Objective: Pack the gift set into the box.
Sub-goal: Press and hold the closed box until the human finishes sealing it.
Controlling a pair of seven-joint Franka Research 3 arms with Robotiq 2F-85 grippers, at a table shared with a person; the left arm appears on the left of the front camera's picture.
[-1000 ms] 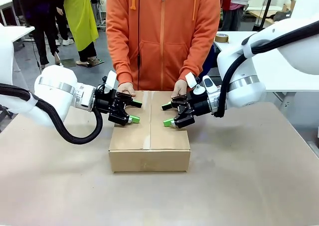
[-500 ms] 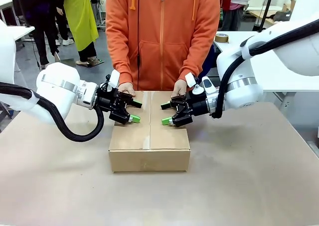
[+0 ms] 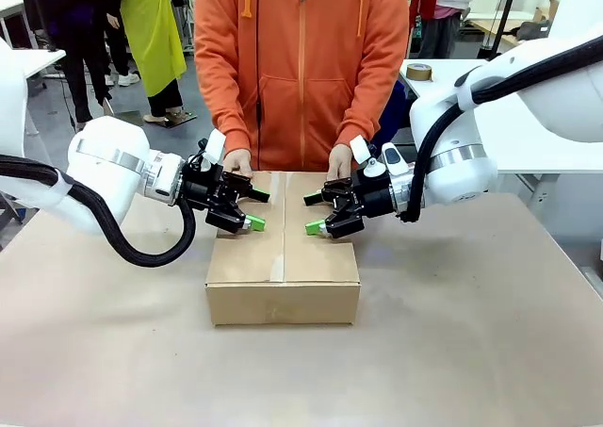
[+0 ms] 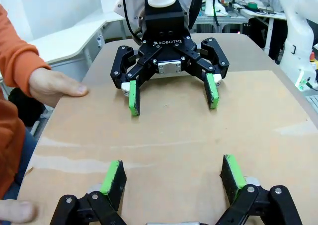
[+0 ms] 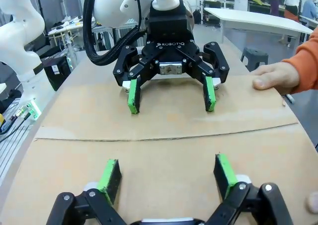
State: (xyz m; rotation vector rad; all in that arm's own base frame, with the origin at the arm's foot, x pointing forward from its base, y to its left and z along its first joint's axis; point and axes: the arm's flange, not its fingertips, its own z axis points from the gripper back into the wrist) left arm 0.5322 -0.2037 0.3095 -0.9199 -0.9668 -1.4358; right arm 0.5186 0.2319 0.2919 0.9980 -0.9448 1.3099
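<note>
As seen from the front, the large brown corrugated cardboard box point(image 3: 283, 276) sits mid-table point(image 3: 471, 352) with its flaps folded shut, and a person's hands point(image 3: 237, 163) rest on its far edge. Just over the lid, the left gripper point(image 3: 258, 210) and the right gripper point(image 3: 313, 214) face each other, both spread wide and holding nothing. Left wrist view: own green pads point(image 4: 115, 174) are parted above bare cardboard, with the right gripper point(image 4: 173, 100) opposite, equally open. Right wrist view: the left gripper point(image 5: 171, 100) is open and empty beyond the flap seam point(image 5: 164, 134)
</note>
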